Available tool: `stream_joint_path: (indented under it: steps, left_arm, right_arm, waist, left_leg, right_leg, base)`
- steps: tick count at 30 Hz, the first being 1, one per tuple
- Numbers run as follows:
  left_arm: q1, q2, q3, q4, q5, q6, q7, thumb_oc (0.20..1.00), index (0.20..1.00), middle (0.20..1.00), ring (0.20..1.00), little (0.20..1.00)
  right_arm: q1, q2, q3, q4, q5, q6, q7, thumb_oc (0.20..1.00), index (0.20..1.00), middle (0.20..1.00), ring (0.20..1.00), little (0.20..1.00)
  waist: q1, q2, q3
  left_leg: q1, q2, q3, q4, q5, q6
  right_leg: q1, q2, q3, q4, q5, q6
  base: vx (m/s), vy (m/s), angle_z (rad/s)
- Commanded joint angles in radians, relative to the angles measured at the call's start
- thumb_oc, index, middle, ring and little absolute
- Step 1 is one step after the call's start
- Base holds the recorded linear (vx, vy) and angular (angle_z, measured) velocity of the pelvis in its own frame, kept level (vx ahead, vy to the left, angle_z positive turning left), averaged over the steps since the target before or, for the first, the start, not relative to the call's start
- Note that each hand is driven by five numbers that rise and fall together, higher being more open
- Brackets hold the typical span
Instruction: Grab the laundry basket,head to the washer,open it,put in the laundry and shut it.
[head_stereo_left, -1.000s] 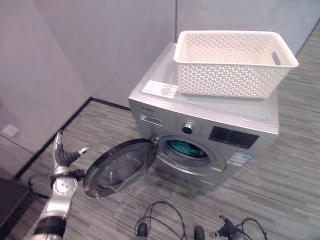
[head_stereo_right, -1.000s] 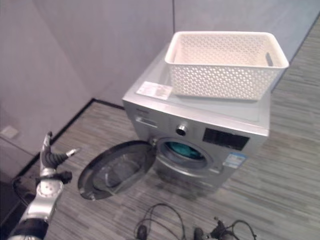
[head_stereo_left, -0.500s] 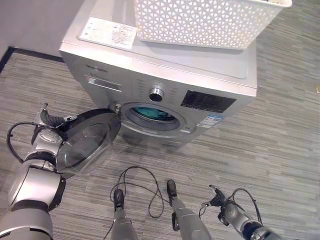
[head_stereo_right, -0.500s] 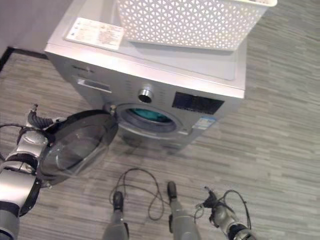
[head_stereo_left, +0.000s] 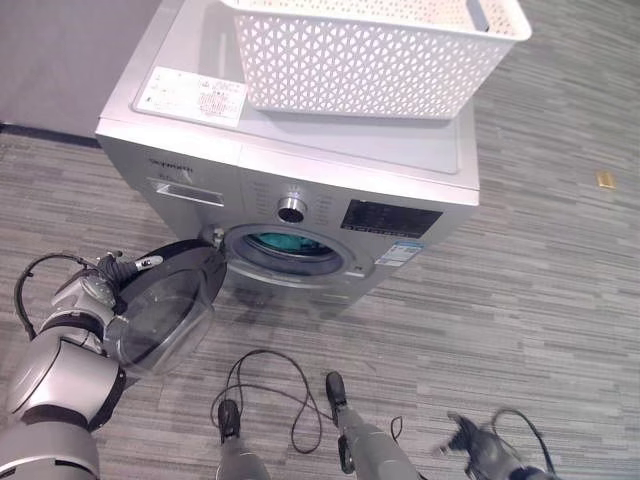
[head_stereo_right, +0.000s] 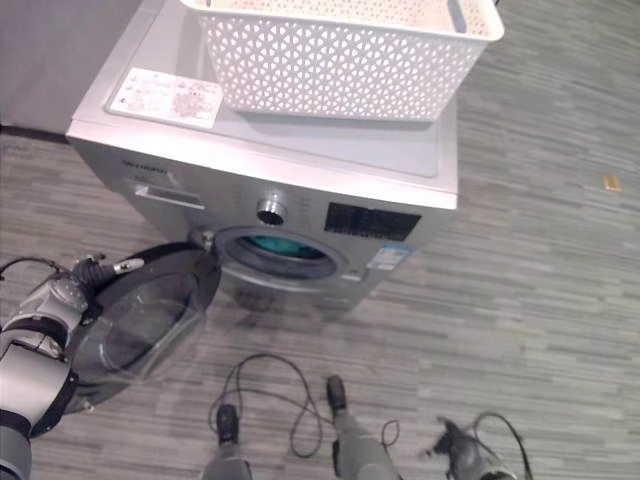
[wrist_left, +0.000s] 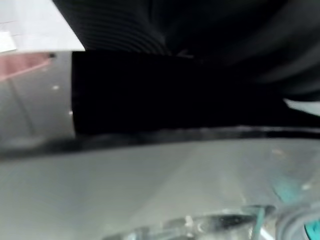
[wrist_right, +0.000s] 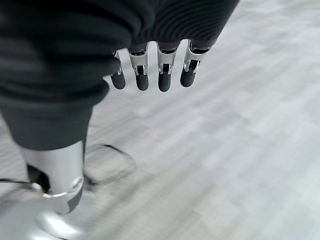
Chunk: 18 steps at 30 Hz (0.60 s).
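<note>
A white lattice laundry basket (head_stereo_left: 370, 50) stands on top of the silver washer (head_stereo_left: 340, 142). The washer's round door (head_stereo_left: 165, 310) hangs open, swung out to the left. Teal laundry (head_stereo_left: 280, 243) shows inside the drum. My left hand (head_stereo_left: 95, 292) is at the door's outer rim, with straight fingers lying against its upper edge. The left wrist view shows the door's (wrist_left: 150, 185) grey surface from very close. My right hand (head_stereo_left: 480, 455) hangs low at the lower right, away from the washer; its fingers (wrist_right: 150, 75) are relaxed over the floor and hold nothing.
A grey wall with a dark baseboard (head_stereo_left: 40, 133) runs behind and left of the washer. A printed label (head_stereo_left: 195, 95) lies on the washer top beside the basket. A small yellow tag (head_stereo_left: 604, 179) sits on the striped grey floor at the right.
The camera has tilted down and come nearer the washer. My left hand, apart from the door with spread fingers a second ago, now rests on its rim. The right hand has shifted well away from where it was.
</note>
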Motion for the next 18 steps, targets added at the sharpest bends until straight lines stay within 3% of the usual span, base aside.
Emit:
stream_joint_path:
  steps: [1, 3, 4, 7, 10, 12, 15, 17, 18]
  left_arm:
    - [-0.016, -0.059, -0.024, 0.061, 0.045, -0.014, -0.025, 1.000, 1.000, 1.000, 1.000, 1.000]
    - [-0.016, -0.059, -0.024, 0.061, 0.045, -0.014, -0.025, 1.000, 1.000, 1.000, 1.000, 1.000]
    - [-0.035, -0.168, -0.015, 0.043, -0.010, -0.025, -0.010, 1.000, 1.000, 1.000, 1.000, 1.000]
    - [-0.070, -0.228, -0.024, 0.050, -0.033, -0.032, 0.007, 1.000, 1.000, 1.000, 1.000, 1.000]
    - [-0.082, -0.276, -0.039, 0.054, -0.005, -0.028, 0.005, 1.000, 1.000, 1.000, 1.000, 1.000]
    - [-0.074, -0.330, -0.060, 0.053, 0.033, -0.020, -0.006, 1.000, 1.000, 1.000, 1.000, 1.000]
    - [-0.071, -0.430, -0.130, -0.022, 0.065, -0.029, -0.023, 1.000, 1.000, 1.000, 1.000, 1.000]
    - [-0.072, -0.447, -0.148, -0.064, 0.061, -0.040, -0.022, 1.000, 1.000, 1.000, 1.000, 1.000]
    - [-0.097, -0.459, -0.159, -0.220, -0.013, -0.077, 0.023, 1.000, 1.000, 1.000, 1.000, 1.000]
  right_arm:
    - [-0.018, -0.002, 0.015, 0.031, -0.044, 0.010, 0.005, 1.000, 1.000, 1.000, 1.000, 1.000]
    - [-0.018, -0.002, 0.015, 0.031, -0.044, 0.010, 0.005, 1.000, 1.000, 1.000, 1.000, 1.000]
    - [-0.049, -0.029, -0.011, 0.037, -0.046, 0.002, 0.004, 1.000, 1.000, 1.000, 1.000, 1.000]
    - [-0.086, -0.051, -0.021, -0.003, -0.017, -0.011, -0.009, 1.000, 1.000, 1.000, 1.000, 1.000]
    - [-0.115, -0.082, -0.028, -0.030, -0.007, -0.014, -0.014, 1.000, 1.000, 1.000, 1.000, 1.000]
    - [-0.118, -0.093, -0.046, -0.016, -0.017, -0.003, -0.013, 1.000, 1.000, 1.000, 1.000, 1.000]
    - [-0.109, -0.099, -0.093, 0.015, -0.008, 0.010, -0.015, 1.000, 1.000, 1.000, 1.000, 1.000]
    - [-0.097, -0.103, -0.107, 0.023, -0.009, 0.013, -0.016, 1.000, 1.000, 1.000, 1.000, 1.000]
    - [-0.068, -0.103, -0.131, 0.038, -0.003, 0.012, -0.024, 1.000, 1.000, 1.000, 1.000, 1.000]
  waist:
    - [0.000, -0.036, -0.030]
    - [0.000, -0.036, -0.030]
    - [-0.008, 0.012, -0.040]
    - [-0.025, 0.013, -0.039]
    - [-0.045, -0.005, -0.044]
    - [-0.069, 0.010, -0.063]
    - [-0.102, 0.048, -0.076]
    - [-0.103, 0.061, -0.081]
    - [-0.093, 0.084, -0.089]
  left_leg:
    - [-0.008, 0.018, -0.051, 0.033, -0.015, 0.009]
    - [-0.008, 0.018, -0.051, 0.033, -0.015, 0.009]
    - [-0.022, 0.025, -0.059, 0.004, 0.018, 0.002]
    - [-0.041, 0.017, -0.059, 0.017, 0.026, 0.004]
    - [-0.019, -0.038, -0.086, 0.166, -0.091, 0.035]
    - [0.070, -0.055, -0.058, 0.153, -0.154, 0.045]
    - [0.138, -0.045, -0.015, 0.092, -0.117, 0.041]
    - [0.158, -0.039, -0.001, 0.059, -0.105, 0.036]
    - [0.177, -0.034, -0.002, 0.023, -0.091, 0.028]
  right_leg:
    - [-0.003, -0.039, -0.025, 0.003, -0.063, 0.051]
    - [-0.003, -0.039, -0.025, 0.003, -0.063, 0.051]
    - [0.001, -0.028, -0.039, 0.001, -0.077, 0.049]
    - [-0.027, -0.033, -0.041, 0.001, -0.072, 0.048]
    - [-0.050, -0.048, -0.043, 0.001, -0.048, 0.036]
    - [-0.048, -0.044, -0.057, 0.001, -0.045, 0.039]
    - [-0.039, -0.048, -0.069, 0.002, -0.039, 0.046]
    - [-0.031, -0.049, -0.073, 0.003, -0.042, 0.047]
    - [-0.012, -0.058, -0.087, 0.007, -0.049, 0.051]
  base:
    - [0.00, 0.000, 0.00]
    - [-0.04, -0.024, 0.01]
    - [-0.12, -0.046, 0.13]
    - [-0.15, -0.018, 0.17]
    - [-0.11, 0.017, 0.01]
    - [0.04, 0.100, 0.06]
    - [0.04, 0.146, 0.26]
    - [0.02, 0.072, 0.30]
    - [0.02, 0.040, 0.28]
